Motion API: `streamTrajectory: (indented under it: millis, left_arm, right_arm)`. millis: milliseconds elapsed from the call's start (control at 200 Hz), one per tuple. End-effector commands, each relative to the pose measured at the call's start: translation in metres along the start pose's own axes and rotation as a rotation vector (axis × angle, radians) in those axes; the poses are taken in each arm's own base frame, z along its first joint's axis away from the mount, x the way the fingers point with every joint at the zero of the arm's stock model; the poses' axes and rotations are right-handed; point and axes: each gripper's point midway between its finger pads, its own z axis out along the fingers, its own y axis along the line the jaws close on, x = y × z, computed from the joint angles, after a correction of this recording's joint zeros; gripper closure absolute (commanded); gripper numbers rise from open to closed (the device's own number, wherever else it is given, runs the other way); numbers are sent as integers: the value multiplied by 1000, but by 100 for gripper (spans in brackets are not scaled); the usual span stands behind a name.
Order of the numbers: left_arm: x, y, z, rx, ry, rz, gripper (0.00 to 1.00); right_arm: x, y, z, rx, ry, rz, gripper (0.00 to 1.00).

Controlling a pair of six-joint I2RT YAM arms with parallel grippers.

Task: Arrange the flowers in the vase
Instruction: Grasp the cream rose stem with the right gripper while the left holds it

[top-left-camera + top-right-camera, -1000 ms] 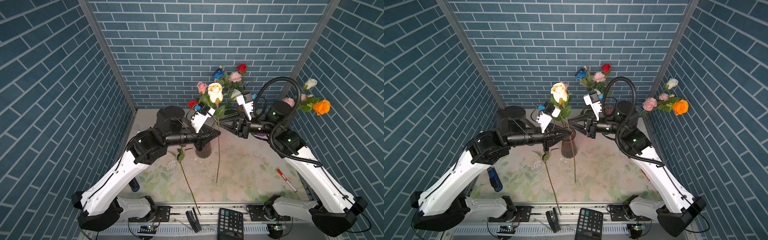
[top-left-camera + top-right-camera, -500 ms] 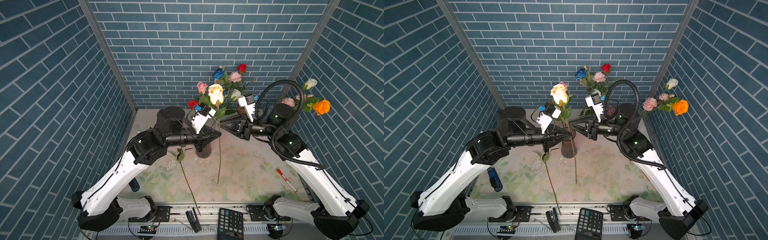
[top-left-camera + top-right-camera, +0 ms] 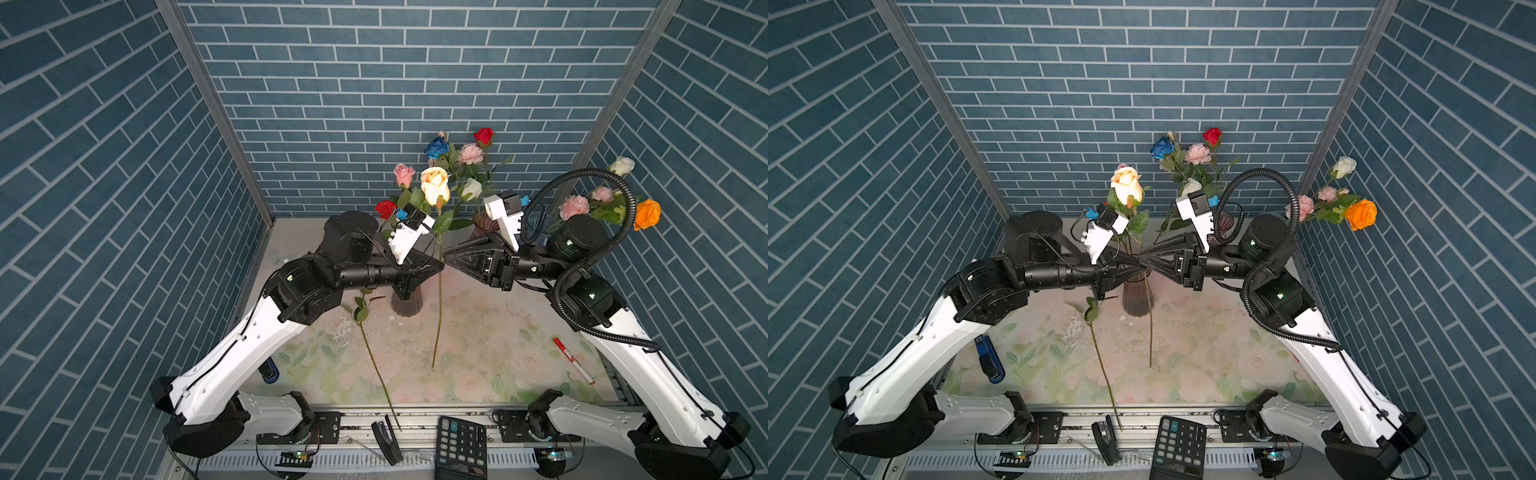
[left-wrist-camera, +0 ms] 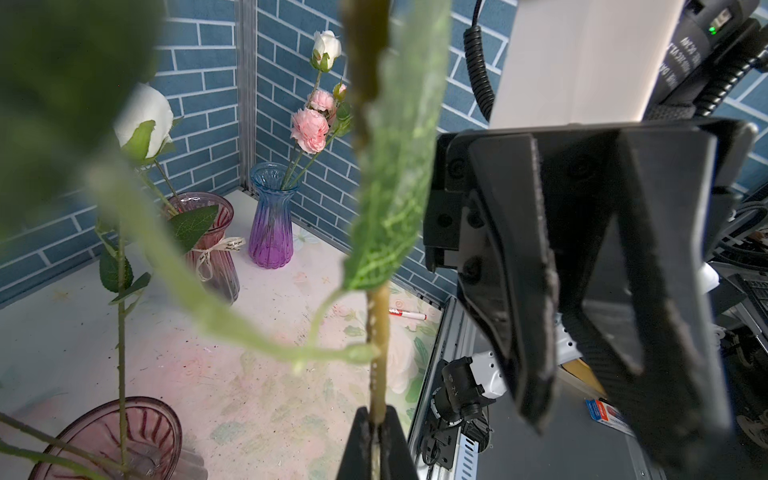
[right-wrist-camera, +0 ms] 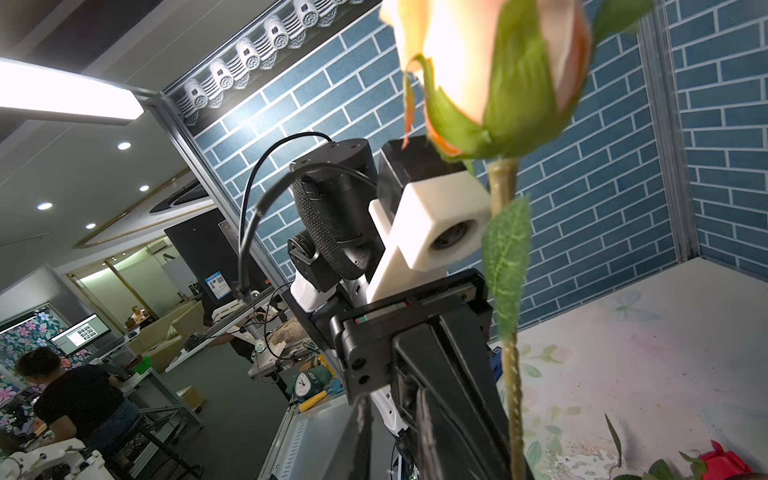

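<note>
My left gripper (image 3: 439,266) (image 4: 377,419) is shut on the long green stem (image 4: 378,324) of a peach rose (image 3: 435,185) (image 3: 1126,188), which it holds upright. The stem's foot hangs free above the table (image 3: 433,365). Just behind and below this gripper stands a dark purple vase (image 3: 407,305) (image 3: 1136,297) with a pink rose (image 3: 404,174) and a red rose (image 3: 385,208) in it. My right gripper (image 3: 448,259) (image 5: 395,449) faces it tip to tip, open, with the stem (image 5: 515,395) beside its fingers (image 4: 523,291), not between them. Another flower stem (image 3: 374,361) lies on the table.
A ribboned red vase (image 4: 208,249) with blue, red, pink and white blooms (image 3: 471,153) stands at the back. A blue-purple vase (image 4: 272,224) in the right corner holds pink, white and orange ones (image 3: 647,214). A red pen (image 3: 573,359), calculator (image 3: 461,444) and stapler (image 3: 386,440) lie in front.
My right gripper has dipped a little beside the stem and its jaws have parted slightly. The left gripper and the peach rose have stayed where they were.
</note>
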Motion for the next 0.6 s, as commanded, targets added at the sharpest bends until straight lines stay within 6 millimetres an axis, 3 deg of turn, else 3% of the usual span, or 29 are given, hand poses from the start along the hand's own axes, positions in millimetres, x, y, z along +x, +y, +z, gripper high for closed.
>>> streamTrajectory:
  millis: [0,110,325,595]
  left_arm:
    - [-4,-1,-3,0,-13,2,100]
    - [-4,-1,-3,-2,-13,1,100]
    - [-3,-1,-3,0,-11,5,100]
    - [-5,-2,0,11,-4,8,100]
  right_arm:
    - [1,3,0,-14,5,9,78]
    - [4,-3,0,24,9,8,76]
    - [9,-20,-9,172,26,-30,62]
    - [6,-29,-3,184,35,-17,64]
